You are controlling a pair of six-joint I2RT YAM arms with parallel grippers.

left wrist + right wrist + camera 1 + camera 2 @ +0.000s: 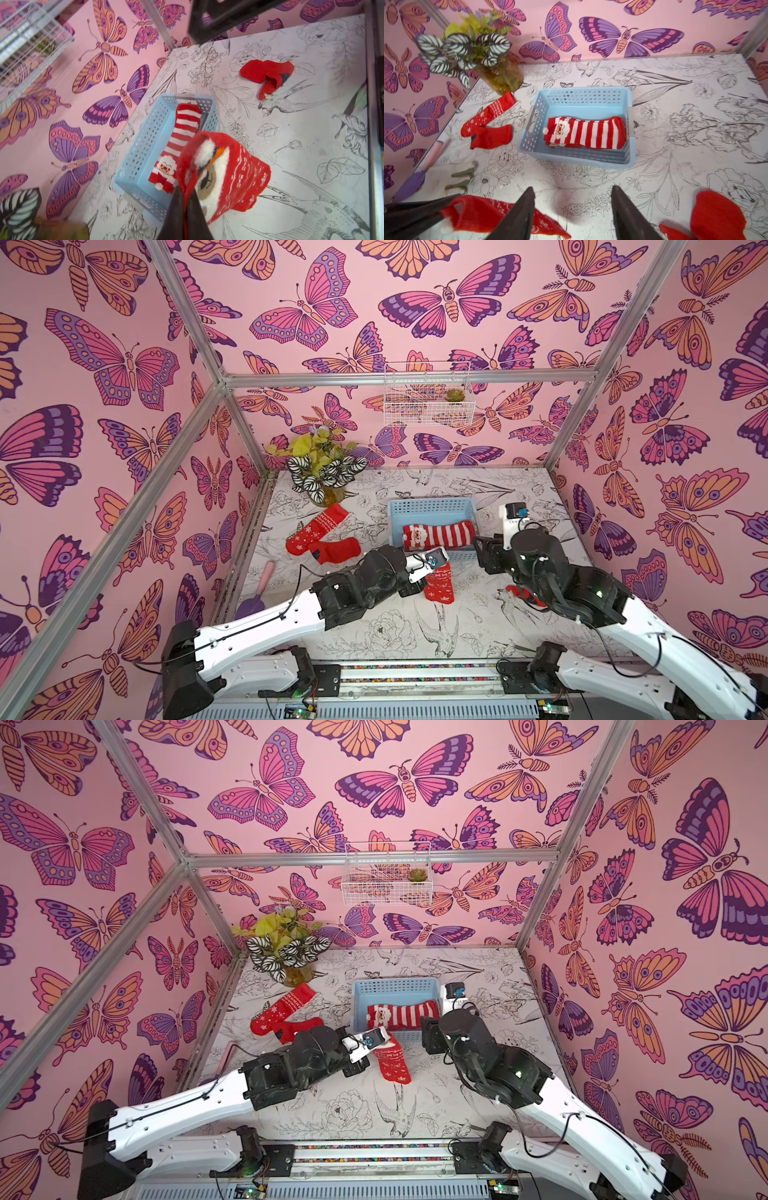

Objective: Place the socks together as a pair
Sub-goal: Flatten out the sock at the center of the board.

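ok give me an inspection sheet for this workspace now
surface: table with flower and bird print, no spills seen
job's things: striped socks stacked in basket; snowflake sock touching plain red sock near plant; crumpled red sock beside right arm
clutter: plant, trowel, glove
grippers: left gripper shut on patterned sock; right gripper open, empty
cables: black cable along each arm
surroundings: butterfly walls, metal frame, wire basket on back wall
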